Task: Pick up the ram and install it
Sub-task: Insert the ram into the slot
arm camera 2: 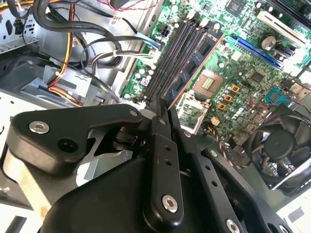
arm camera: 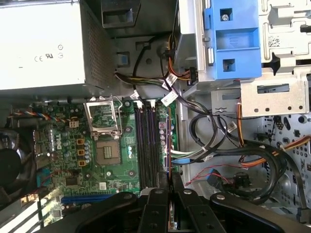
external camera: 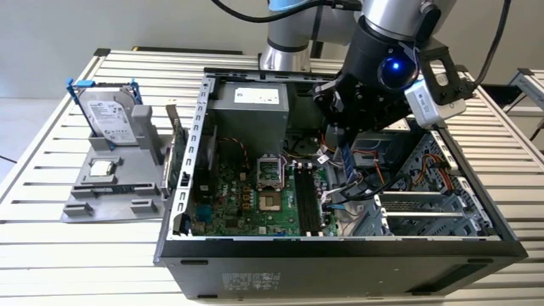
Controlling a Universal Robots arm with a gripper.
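My gripper (external camera: 344, 145) reaches down into the open computer case (external camera: 340, 245) and is shut on the ram (external camera: 347, 160), a narrow blue-green stick held on edge. In the second wrist view the ram (arm camera 2: 197, 60) runs out from the fingertips (arm camera 2: 160, 109), with dark chips along its face, and hangs above the black memory slots (arm camera 2: 172, 60) beside the processor socket (arm camera 2: 206, 85). In the first wrist view the gripper (arm camera: 170, 183) holds the ram (arm camera: 169, 141) edge-on, lying parallel to the slots (arm camera: 146, 145). The ram is apart from the slots.
Loose cables (external camera: 361, 186) hang close to the gripper on the exterior view's right. A grey power supply (external camera: 255, 105) fills the case's back and drive cages (external camera: 425, 210) line its right. A hard drive (external camera: 111, 118) stands on a grey fixture (external camera: 111, 197) outside on the left.
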